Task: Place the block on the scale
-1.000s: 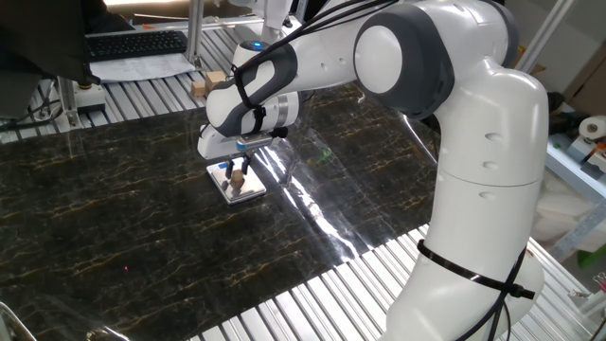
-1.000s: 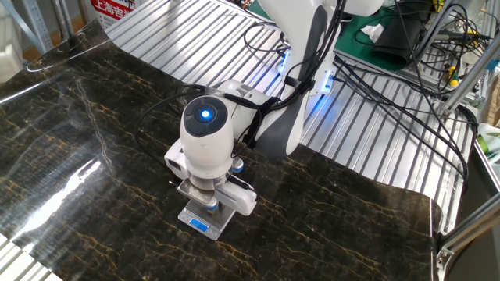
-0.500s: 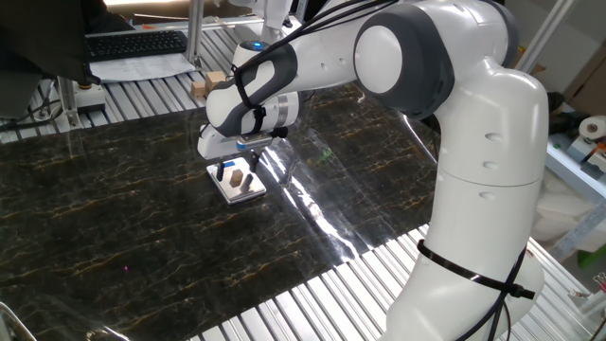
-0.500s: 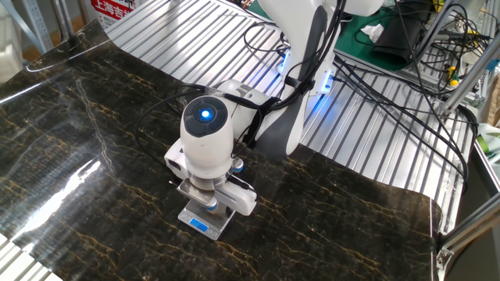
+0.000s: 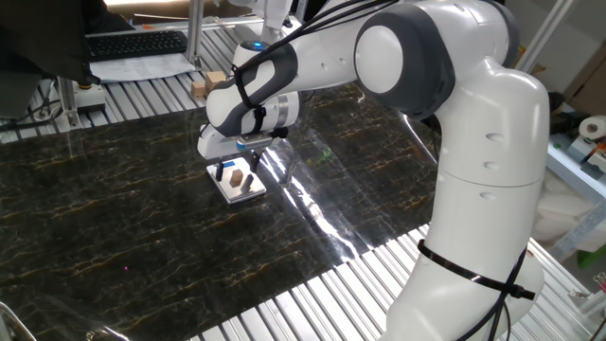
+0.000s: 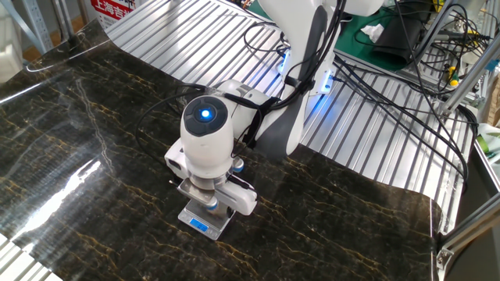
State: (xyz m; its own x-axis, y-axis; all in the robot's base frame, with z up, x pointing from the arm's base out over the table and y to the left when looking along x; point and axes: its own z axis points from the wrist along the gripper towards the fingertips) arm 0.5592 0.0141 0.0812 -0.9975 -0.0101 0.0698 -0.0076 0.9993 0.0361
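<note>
So the little brown block is sitting right on the plate of the scale, which lies flat on the dark marble-looking mat covering the middle of the table. The gripper hangs directly over the scale with its fingers pointing down, and its jaws are spread, with one finger on each side of the block and a gap showing between them and the wood, so nothing is being pinched. From the other fixed view you mostly just see the top of the arm's wrist with its blue light, and only the front edge of the scale with its blue strip pokes out underneath; the block is hidden there. Behind the mat there are a couple of pale wooden blocks on the ribbed metal table, plus a keyboard further back.
</note>
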